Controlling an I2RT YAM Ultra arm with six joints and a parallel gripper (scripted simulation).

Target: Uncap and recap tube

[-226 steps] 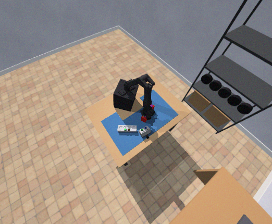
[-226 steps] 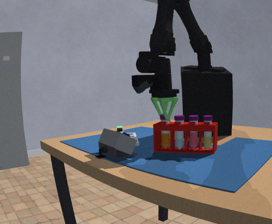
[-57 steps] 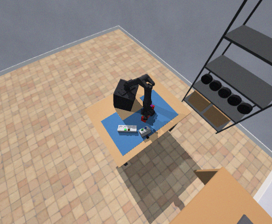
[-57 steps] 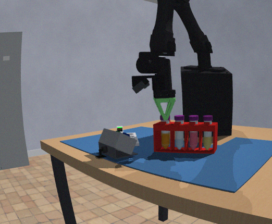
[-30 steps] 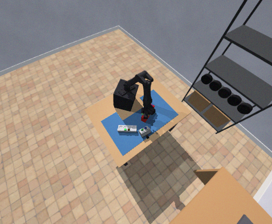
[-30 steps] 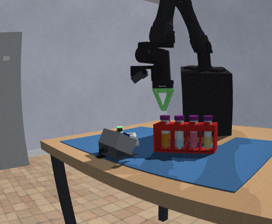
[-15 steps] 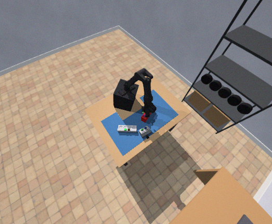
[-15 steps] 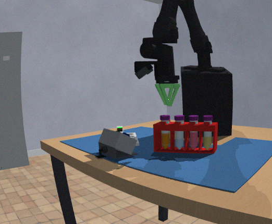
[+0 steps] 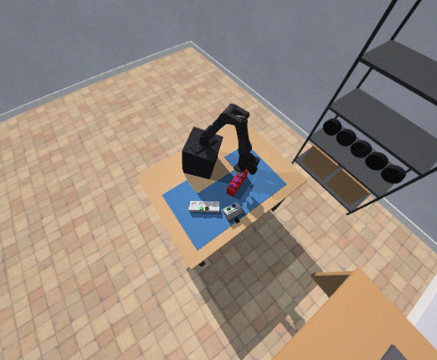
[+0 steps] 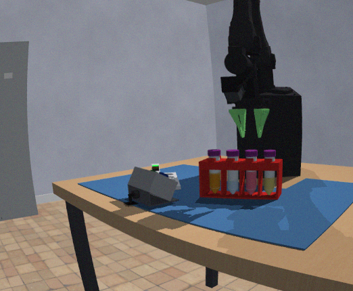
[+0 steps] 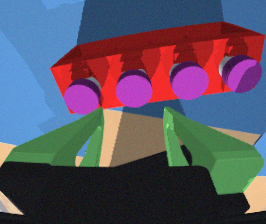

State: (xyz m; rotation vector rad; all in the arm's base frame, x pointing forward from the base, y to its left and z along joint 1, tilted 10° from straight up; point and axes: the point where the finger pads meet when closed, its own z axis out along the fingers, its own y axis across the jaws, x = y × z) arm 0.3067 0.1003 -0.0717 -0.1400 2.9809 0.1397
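Tube caps (image 10: 251, 153), 4 round purple, red blocky rack (image 10: 240, 180), green wedge-fingered end effector (image 10: 251, 132) spread, prob. empty.

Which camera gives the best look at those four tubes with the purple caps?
The exterior view: all four tubes stand side-on in the red rack, liquids and caps visible. The wrist view shows only cap tops. The top view shows the rack tiny, partly under the arm.

Evenly bright, with no glare. Hard-edged shadows on the mat (image 10: 324, 216) and on the floor (image 9: 255, 268) under the table (image 9: 163, 184), so lit from above and one side. Soft and blocky everywhere, most in the wrist view, with bent lines at its edges.
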